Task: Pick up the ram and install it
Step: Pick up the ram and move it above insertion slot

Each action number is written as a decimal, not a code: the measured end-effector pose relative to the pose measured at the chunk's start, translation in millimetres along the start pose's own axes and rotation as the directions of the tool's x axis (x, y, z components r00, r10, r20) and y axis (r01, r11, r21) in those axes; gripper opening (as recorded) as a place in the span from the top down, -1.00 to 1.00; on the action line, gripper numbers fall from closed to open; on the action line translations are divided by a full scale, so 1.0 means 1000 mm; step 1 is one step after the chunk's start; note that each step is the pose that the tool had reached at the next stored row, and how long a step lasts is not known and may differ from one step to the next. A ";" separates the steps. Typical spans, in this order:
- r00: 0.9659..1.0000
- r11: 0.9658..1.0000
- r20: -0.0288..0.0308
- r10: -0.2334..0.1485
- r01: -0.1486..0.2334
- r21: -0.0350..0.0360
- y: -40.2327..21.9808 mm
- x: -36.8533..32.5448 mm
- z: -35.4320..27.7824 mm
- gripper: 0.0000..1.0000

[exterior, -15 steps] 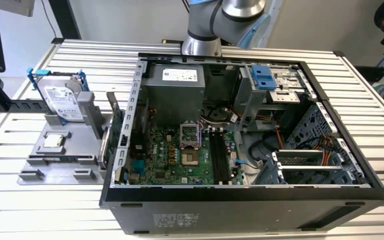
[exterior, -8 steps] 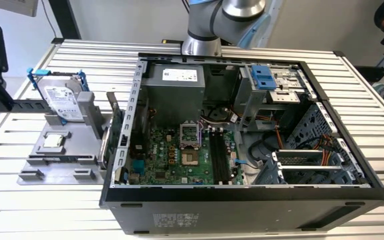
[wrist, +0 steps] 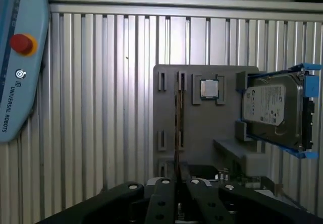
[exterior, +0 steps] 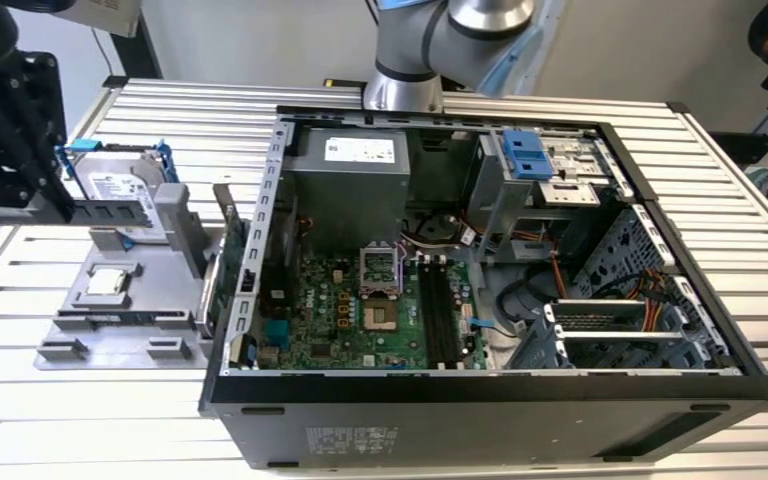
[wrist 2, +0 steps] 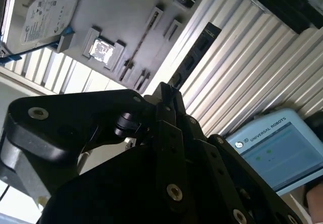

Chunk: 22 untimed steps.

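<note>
From where I stand, the black gripper [exterior: 64,211] hangs in the upper left of the exterior view, its jaws pressed together on the middle of the ram [exterior: 117,212]. The ram is a thin, dark board carrying a row of flat black chips, and it sticks out level above the grey plastic fixture [exterior: 157,287]. Behind it sits a silver hard drive [exterior: 117,183] in a blue frame, and a square metal-capped processor [exterior: 104,283] lies in a recess of the fixture. Everything rests on a table [exterior: 91,420] of ribbed aluminium slats that catch the light in long stripes. The open black computer case [exterior: 491,386] fills the middle of that view, showing a green motherboard [exterior: 344,320] with long dark memory slots [exterior: 440,315] and a grey boxy power supply [exterior: 351,170]. In the first wrist view the ram [wrist: 177,118] is edge-on, a mere sliver between the fingers [wrist: 162,188], and a pale blue teach pendant [wrist: 20,93] with a red button lies on the slats. In the second wrist view the ram's chip face [wrist 2: 197,55] is visible, along with the pendant's lit screen.
</note>
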State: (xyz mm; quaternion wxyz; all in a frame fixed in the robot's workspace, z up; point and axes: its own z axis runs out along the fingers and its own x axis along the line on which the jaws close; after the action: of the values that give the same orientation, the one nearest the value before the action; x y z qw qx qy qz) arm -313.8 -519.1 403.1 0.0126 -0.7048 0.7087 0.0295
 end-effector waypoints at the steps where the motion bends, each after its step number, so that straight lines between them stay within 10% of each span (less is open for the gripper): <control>1: 1.000 1.000 0.000 0.000 0.000 -0.001 -0.0044 0.0000 -0.0001 1.00; 22: 1.000 1.000 0.000 0.001 -0.001 -0.011 -0.0943 -0.0006 -0.0022 1.00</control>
State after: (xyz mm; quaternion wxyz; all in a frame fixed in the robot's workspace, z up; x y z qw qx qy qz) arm -219.5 -519.1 403.1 0.0086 -0.7046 0.7088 0.0335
